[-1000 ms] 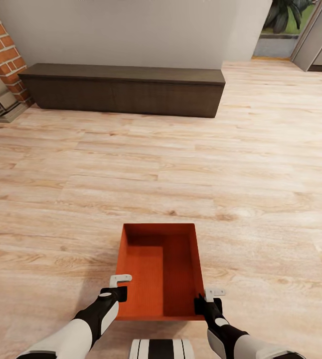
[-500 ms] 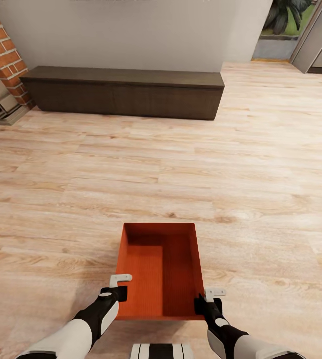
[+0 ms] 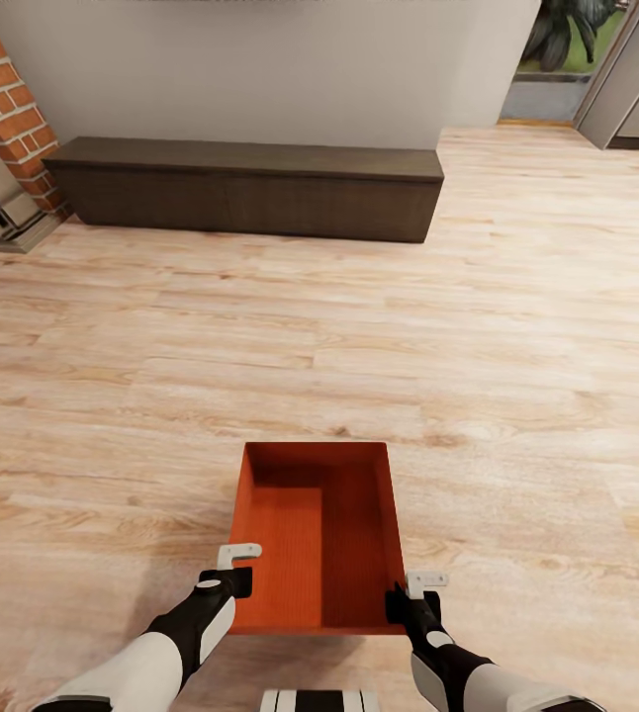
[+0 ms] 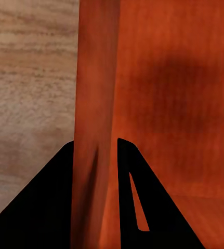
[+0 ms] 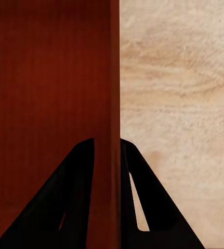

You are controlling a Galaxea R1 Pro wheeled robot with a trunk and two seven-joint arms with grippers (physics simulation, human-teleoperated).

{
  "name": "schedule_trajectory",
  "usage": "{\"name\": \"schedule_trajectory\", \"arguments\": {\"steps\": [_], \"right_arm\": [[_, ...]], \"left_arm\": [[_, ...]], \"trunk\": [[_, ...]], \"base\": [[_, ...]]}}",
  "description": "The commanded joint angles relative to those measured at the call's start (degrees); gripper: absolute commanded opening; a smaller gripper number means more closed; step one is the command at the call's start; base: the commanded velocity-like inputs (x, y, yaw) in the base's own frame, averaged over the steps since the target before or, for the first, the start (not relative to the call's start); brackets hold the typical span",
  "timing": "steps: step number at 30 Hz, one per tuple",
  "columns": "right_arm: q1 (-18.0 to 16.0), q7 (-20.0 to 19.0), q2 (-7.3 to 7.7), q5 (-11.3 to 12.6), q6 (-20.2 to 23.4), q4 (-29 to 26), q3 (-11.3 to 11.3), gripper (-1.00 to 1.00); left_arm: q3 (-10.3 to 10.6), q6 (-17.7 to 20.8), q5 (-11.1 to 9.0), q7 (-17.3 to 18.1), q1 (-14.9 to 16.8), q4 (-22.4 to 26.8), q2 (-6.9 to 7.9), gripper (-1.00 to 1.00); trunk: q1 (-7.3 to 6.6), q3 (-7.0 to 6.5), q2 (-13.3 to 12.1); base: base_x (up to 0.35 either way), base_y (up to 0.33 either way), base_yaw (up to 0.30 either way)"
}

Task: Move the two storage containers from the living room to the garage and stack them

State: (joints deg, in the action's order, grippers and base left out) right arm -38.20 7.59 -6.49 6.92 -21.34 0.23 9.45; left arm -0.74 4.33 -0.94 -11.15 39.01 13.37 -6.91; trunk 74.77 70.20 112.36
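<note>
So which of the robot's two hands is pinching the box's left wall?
The left gripper. Its fingers straddle the left wall of the orange-red container, one inside, one outside. The right gripper pinches the opposite wall the same way.

We note the right tool (image 5: 107, 155) clamped astride the container's (image 5: 44, 78) thin wall, wood-plank flooring (image 5: 179, 104) beyond.

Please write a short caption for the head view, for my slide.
Both grippers, left and right, hold one orange-red storage container by its side walls above the wood-plank floor, facing a dark bench.
</note>
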Motion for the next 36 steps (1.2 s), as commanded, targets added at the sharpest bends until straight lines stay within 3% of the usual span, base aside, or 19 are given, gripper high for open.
{"name": "schedule_trajectory", "arguments": {"steps": [1,36], "right_arm": [[-0.03,0.85,0.16,1.87,-0.43,0.05,-1.37,-1.0],[-0.03,0.95,-0.1,1.96,-0.45,0.03,-1.45,-1.0]], "left_arm": [[-0.75,0.41,0.8,-0.54,0.01,0.16,0.04,-1.0],[-0.75,0.41,0.76,-0.6,0.02,0.17,0.12,-1.0]], "trunk": [[-0.23,-0.16,-0.4],[-7.92,-6.44,-14.44]], "base": [[0.0,0.0,0.0],[0.0,0.0,0.0]]}}
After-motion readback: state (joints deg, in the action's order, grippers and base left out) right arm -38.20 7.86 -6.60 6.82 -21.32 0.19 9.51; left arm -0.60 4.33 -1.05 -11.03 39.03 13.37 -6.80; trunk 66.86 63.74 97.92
